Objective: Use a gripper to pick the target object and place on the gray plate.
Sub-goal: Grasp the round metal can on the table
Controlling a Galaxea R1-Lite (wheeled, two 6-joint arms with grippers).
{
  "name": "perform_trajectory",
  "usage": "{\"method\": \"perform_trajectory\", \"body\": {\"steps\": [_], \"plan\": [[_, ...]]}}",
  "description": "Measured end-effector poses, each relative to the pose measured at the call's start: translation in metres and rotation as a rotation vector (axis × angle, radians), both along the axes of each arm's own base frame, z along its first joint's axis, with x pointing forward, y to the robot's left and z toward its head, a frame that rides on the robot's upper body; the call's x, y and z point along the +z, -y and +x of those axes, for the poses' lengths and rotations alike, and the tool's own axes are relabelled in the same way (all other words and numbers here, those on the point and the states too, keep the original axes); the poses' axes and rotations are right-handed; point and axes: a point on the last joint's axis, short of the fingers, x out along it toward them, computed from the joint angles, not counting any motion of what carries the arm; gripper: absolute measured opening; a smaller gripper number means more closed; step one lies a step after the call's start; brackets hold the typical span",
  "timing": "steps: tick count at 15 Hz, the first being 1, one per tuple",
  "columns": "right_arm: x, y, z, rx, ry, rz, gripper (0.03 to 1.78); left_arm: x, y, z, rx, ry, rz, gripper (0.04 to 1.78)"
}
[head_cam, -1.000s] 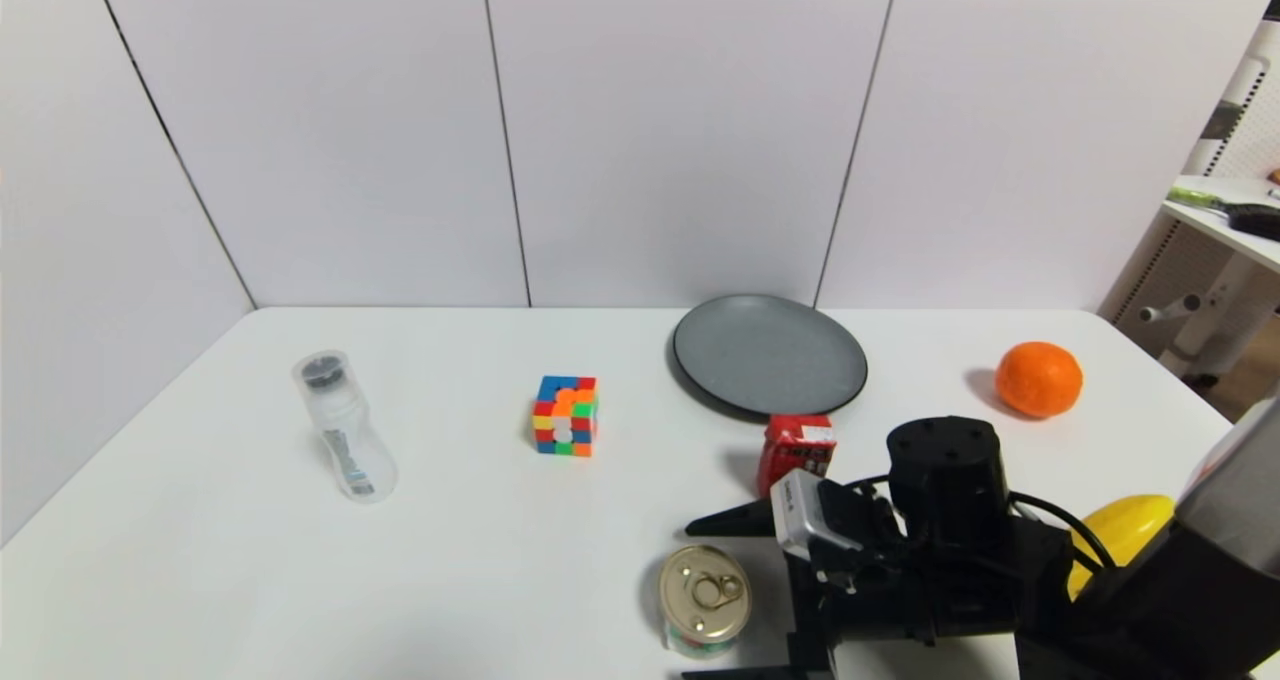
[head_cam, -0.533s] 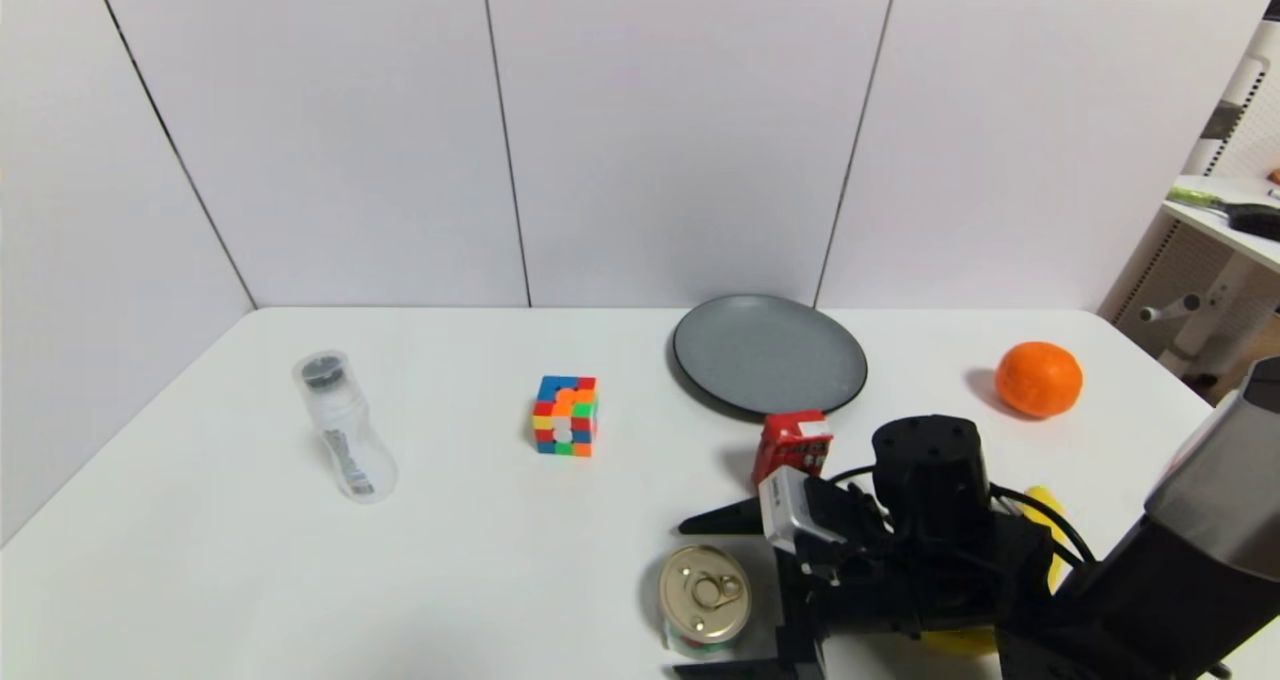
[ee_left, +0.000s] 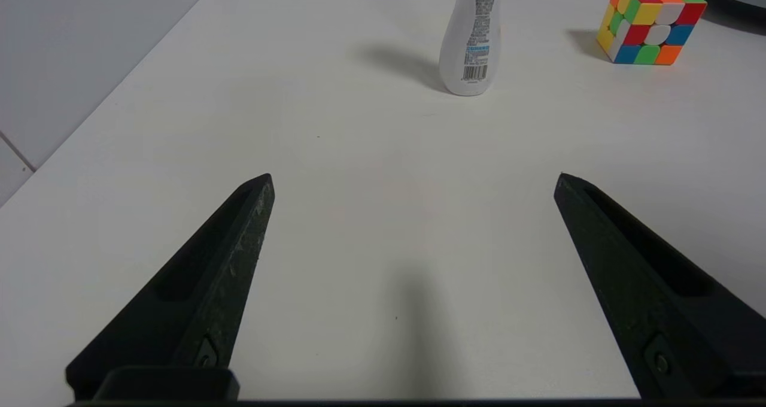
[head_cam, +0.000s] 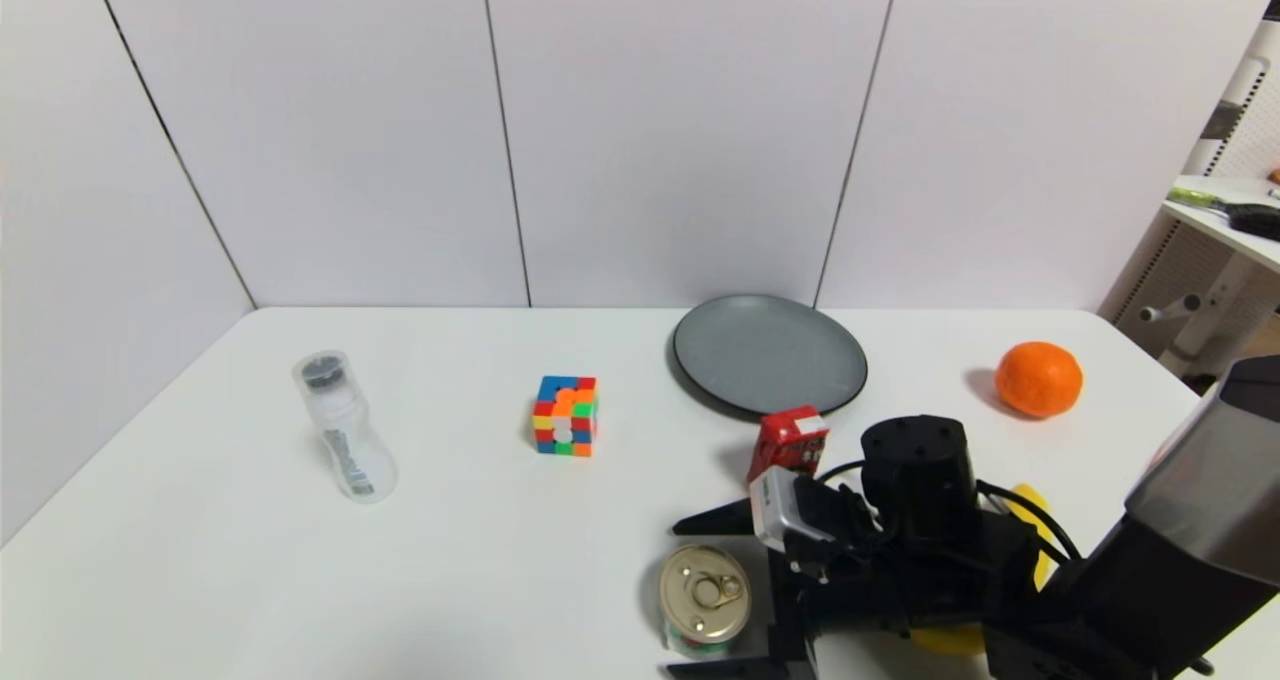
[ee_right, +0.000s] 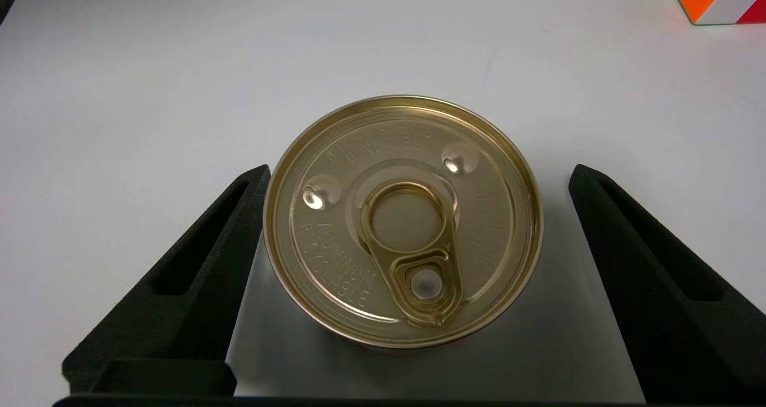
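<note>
- On my target can [ee_right: 403, 221], the gold lid carries embossed words; I read "ALUMINUM RECYCLABLE" along its rim.
- More embossed lettering on the lid's far side is too faint to read.
- The white bottle [ee_left: 473, 42] bears a barcode and small print, unreadable.

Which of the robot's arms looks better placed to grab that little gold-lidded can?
The right. The right gripper is open with the can between its fingers. The left gripper, also open, hangs over bare table, with only the bottle, cube and edge of the gray plate beyond.
</note>
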Motion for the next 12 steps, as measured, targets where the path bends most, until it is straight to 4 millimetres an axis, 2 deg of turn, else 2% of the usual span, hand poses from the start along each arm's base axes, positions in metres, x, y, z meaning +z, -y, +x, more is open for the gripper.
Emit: {"method": "perform_trajectory", "body": {"steps": [12], "plan": [[-0.0013, -0.0047, 0.0013, 0.008, -0.002, 0.000, 1.71, 0.0000, 0.0000, 0.0000, 0.000, 0.000, 0.000, 1.69]]}}
